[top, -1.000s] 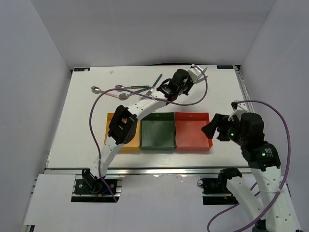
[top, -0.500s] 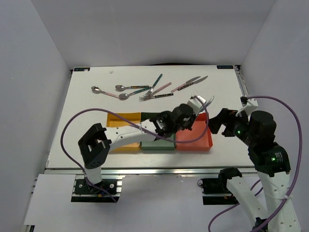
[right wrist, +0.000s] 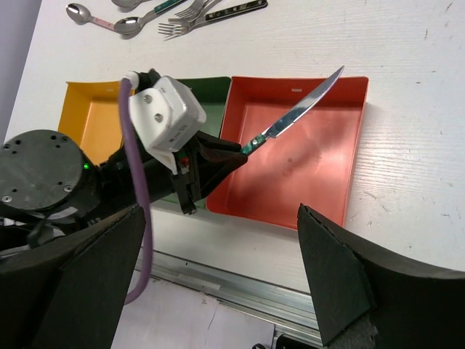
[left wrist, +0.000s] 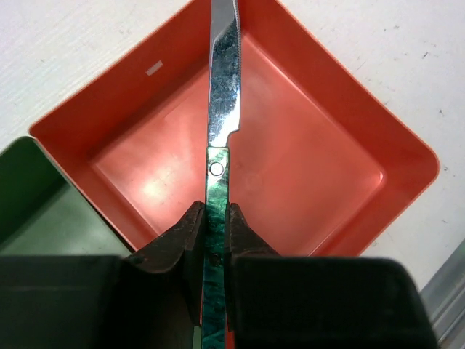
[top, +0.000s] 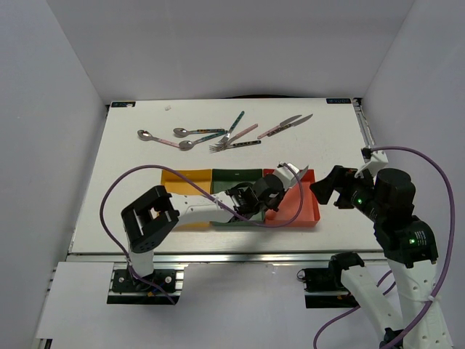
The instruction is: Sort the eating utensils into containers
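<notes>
Pinching knife (left wrist: 221, 94) by teal handle, left pincer (left wrist: 211, 240) aims blade straight ahead over red tray (left wrist: 312, 182), ready to drop; right pincer (right wrist: 219, 218) spread, hovering nr tray's right side.

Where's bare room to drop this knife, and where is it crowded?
The red tray floor under the knife in the left tool is bare. The table strip between that tray and the far spoons and forks is free. Crowded: those spoons and forks, bunched together.
</notes>
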Robot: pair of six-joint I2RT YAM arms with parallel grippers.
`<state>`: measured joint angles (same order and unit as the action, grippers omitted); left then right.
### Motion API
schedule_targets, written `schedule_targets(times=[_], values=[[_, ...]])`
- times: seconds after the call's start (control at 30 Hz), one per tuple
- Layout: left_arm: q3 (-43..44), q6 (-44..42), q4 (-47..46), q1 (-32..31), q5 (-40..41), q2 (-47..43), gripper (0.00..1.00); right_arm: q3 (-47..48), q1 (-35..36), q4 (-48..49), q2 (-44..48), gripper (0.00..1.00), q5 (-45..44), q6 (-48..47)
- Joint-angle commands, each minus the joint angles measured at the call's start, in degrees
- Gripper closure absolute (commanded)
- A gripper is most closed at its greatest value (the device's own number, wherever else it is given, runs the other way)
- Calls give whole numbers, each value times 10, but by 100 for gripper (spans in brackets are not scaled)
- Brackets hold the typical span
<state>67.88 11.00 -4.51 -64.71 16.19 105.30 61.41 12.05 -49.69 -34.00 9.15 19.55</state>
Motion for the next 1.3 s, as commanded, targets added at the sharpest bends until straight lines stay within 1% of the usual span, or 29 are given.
schedule_targets(times=[0.0, 0.1, 0.13, 0.17, 0.2, 0.23, 0.3, 0.33, 0.37, 0.4, 0.43, 0.53, 0.63, 0.67, 0.7, 0.77, 0.8, 0.83, 0.87, 0.9, 0.93, 0.97, 1.0, 1.03, 1.07, 1.13, 1.2, 1.27], values=[[16, 12, -26, 0, -2, 15, 100, 23, -2, 0, 2, 11, 0, 1], [31, 16, -25, 0, -12, 26, 100, 22, -1, -2, 3, 11, -2, 1], [34, 17, -23, 0, -12, 29, 99, 21, -1, -1, 5, 11, -2, 1], [38, 17, -21, 0, -12, 33, 95, 21, -1, -1, 5, 11, -3, 1], [38, 18, -20, 0, -10, 34, 88, 21, -2, -2, 6, 11, -3, 1], [41, 17, -19, 0, -10, 34, 73, 21, -2, -3, 7, 11, -3, 0], [38, 17, -18, 0, -9, 29, 55, 21, -2, -5, 8, 11, -5, -1], [37, 17, -19, 0, -5, 25, 40, 21, -2, -6, 8, 11, -6, -3], [35, 17, -20, 0, -4, 21, 34, 22, -1, -7, 8, 11, -7, -4], [33, 17, -22, 0, -2, 10, 23, 21, -2, -6, 8, 11, -9, -6], [32, 16, -23, 0, 0, 5, 20, 21, -1, -5, 9, 11, -11, -6], [38, 10, -20, 1, -2, -10, 18, 19, -2, -2, 7, 11, -9, -7], [56, 2, -12, 9, 55, -13, 15, 13, -1, 2, 8, 11, -4, -7], [79, 8, -5, 19, 70, -9, 13, 10, -1, 5, 9, 11, -4, -6], [96, 15, 3, 54, 66, -3, 10, 7, -1, 6, 10, 11, 1, -6], [142, 26, 30, 98, 19, 38, 9, 2, -2, 11, 14, 11, 7, -5], [200, 20, 38, 136, -43, 59, 9, -5, -1, 17, 18, 11, 16, -5], [231, 12, 62, 152, -67, 106, 10, -8, -2, 19, 21, 11, 21, -5], [265, -15, 73, 164, -90, 132, 11, -10, -2, 21, 22, 11, 28, -5], [331, -32, 83, 181, -112, 157, 13, -12, -1, 21, 24, 11, 30, -5], [365, -46, 99, 187, -147, 206, 15, -14, -2, 23, 24, 11, 32, -5], [399, -73, 112, 192, -156, 233, 15, -16, -2, 22, 24, 11, 35, -5], [470, -87, 122, 200, -162, 258, 16, -18, -2, 23, 26, 11, 39, -5], [505, -96, 142, 204, -184, 284, 17, -20, -1, 26, 27, 11, 40, -4], [536, -107, 150, 208, -193, 330, 17, -21, -2, 26, 27, 11, 43, -4], [601, -107, 144, 220, -225, 367, 17, -25, -2, 28, 30, 11, 54, 0], [615, -105, 119, 230, -228, 397, 17, -30, -2, 28, 32, 11, 68, 4], [617, -93, 72, 238, -231, 408, 14, -38, -1, 28, 31, 11, 80, 6]])
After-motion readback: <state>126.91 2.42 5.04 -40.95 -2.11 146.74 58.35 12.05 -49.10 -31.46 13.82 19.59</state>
